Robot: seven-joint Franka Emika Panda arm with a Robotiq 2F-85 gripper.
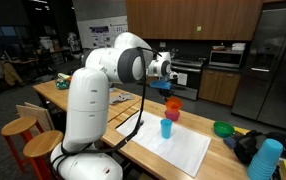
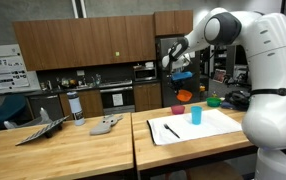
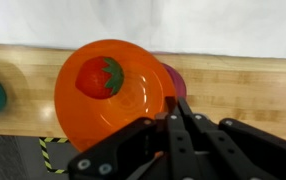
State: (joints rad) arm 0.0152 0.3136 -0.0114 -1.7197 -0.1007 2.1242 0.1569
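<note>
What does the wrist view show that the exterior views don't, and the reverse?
Wrist view only: a red fruit inside the orange bowl, and the jaws shut on the bowl's rim. Exterior views only: the blue cup upright on the white mat, and the arm. Both: the orange bowl and the wooden table.
</note>
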